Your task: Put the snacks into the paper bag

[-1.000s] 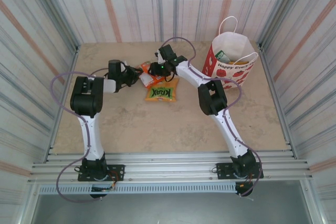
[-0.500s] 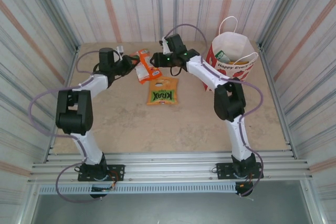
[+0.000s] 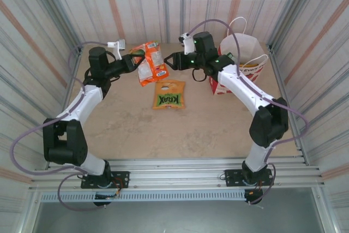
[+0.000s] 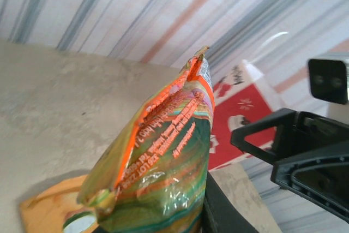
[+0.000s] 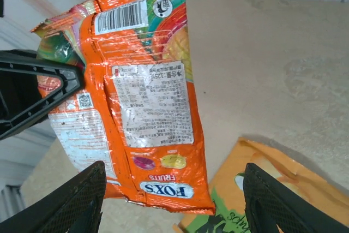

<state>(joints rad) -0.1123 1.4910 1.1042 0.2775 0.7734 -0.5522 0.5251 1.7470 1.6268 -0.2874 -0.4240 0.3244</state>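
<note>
A glossy, crinkled orange FOXS packet point(image 3: 150, 63) hangs over the back of the beige, marble-patterned bench point(image 3: 136, 126), pinched at its edge by the left gripper point(image 3: 133, 58), the right gripper point(image 3: 170, 61) spread wide just beside it, a flat KRAX packet point(image 3: 169, 95) lying near, the white apple-printed paper bag point(image 3: 240, 45) standing at right, and corrugated striped walls point(image 3: 163, 4) around.

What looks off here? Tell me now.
Only the orange packet: the left gripper pinches one edge, so it hangs creased and tilted above the table, facing the open right gripper. The KRAX packet lies flat and the bag stands upright; nothing spilled.
</note>
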